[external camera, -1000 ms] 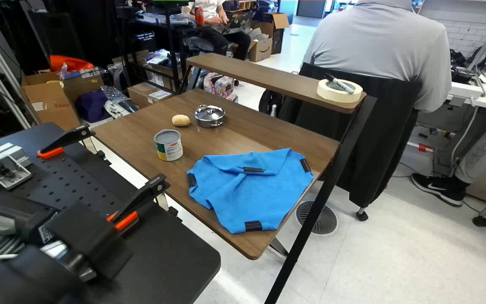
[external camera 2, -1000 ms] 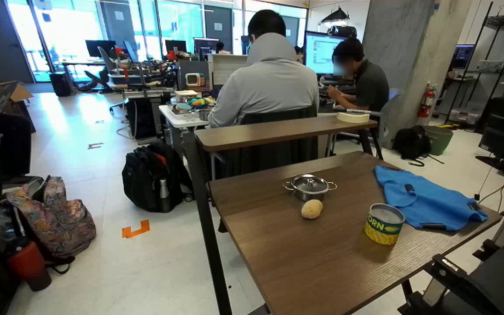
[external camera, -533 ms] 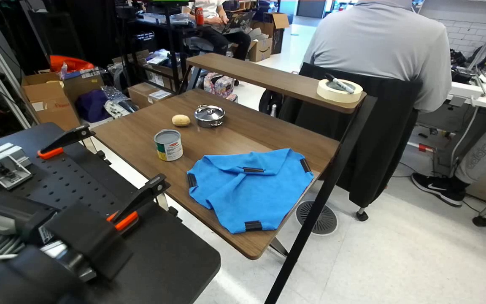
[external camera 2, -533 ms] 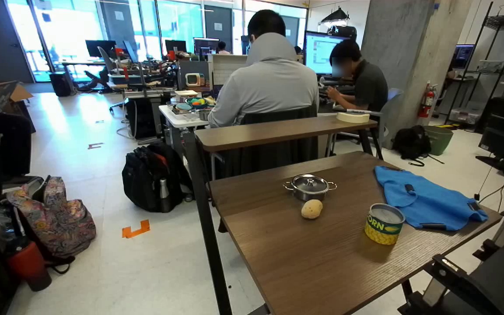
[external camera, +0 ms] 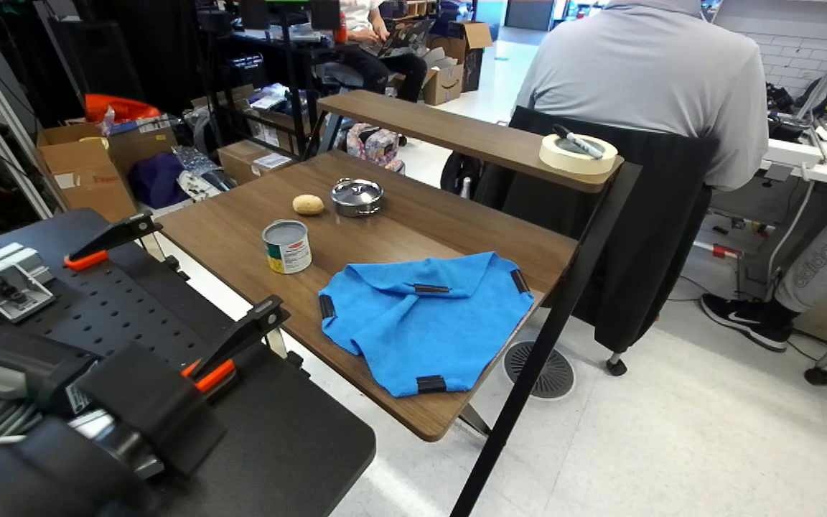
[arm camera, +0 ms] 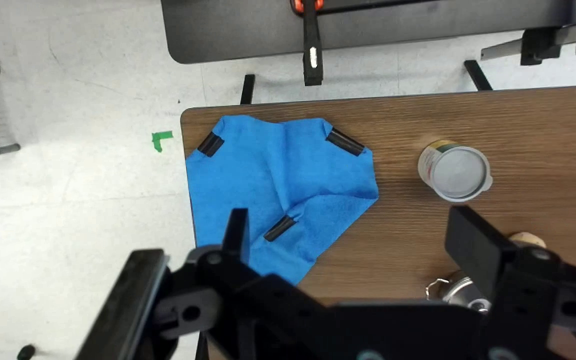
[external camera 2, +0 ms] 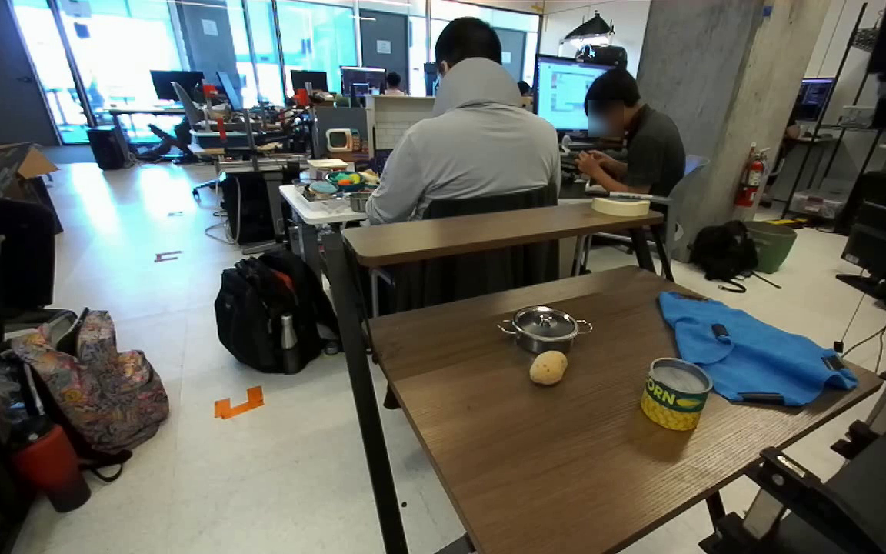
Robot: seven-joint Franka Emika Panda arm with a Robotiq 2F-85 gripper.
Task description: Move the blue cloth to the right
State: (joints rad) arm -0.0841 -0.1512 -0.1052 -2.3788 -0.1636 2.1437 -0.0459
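The blue cloth (external camera: pixel 435 330) lies rumpled with black tape strips on the brown table (external camera: pixel 399 233), near one end. It also shows in an exterior view (external camera 2: pixel 758 346) and in the wrist view (arm camera: pixel 238 170). My gripper (arm camera: pixel 350 220) is open and empty, high above the table. In the wrist view its left finger overlaps the cloth and its right finger is over the pot side. In an exterior view the gripper (external camera: pixel 290 13) peeks in at the top edge. A dark part of the arm or gripper shows at the top right of an exterior view.
A corn can (external camera: pixel 288 248) stands beside the cloth. A potato (external camera: pixel 307 205) and a lidded metal pot (external camera: pixel 356 199) lie farther along. A raised shelf (external camera: pixel 456 134) with a tape roll (external camera: pixel 577 164) runs along one side. Clamps (arm camera: pixel 312 55) stick out from the black bench (external camera: pixel 291 438).
Dark gripper parts have come into view at the top edge of both exterior views. The cloth, can, potato and pot have not moved.
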